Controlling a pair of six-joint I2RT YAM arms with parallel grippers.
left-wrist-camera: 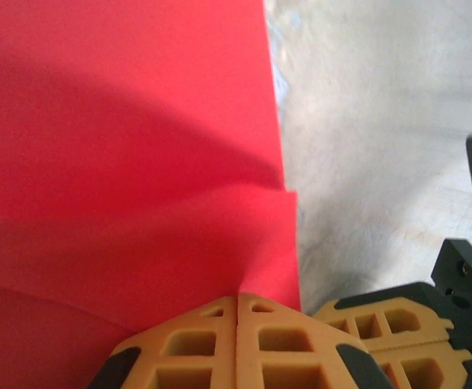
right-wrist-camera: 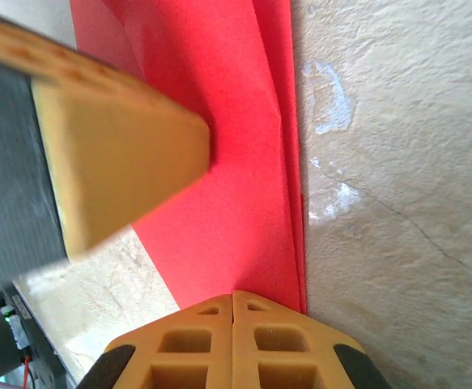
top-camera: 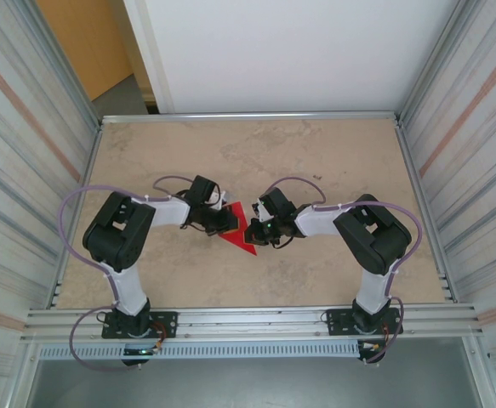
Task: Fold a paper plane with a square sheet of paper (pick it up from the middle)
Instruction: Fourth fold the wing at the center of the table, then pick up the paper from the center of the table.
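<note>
Your left gripper [left-wrist-camera: 236,305] pinches the thin bright red folded paper sheet [top-camera: 242,236] at mid-table. Your right gripper [right-wrist-camera: 233,298], closed, presses its right edge. Uneven pulling could tear it or spring the folds.

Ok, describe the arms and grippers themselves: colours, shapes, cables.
The left arm and right arm have bulky black joint housings, pale grey links and black bases. A lilac cable loops along each. The left gripper and right gripper have orange-tan fingers moulded with square grid recesses, with black corner pieces.
</note>
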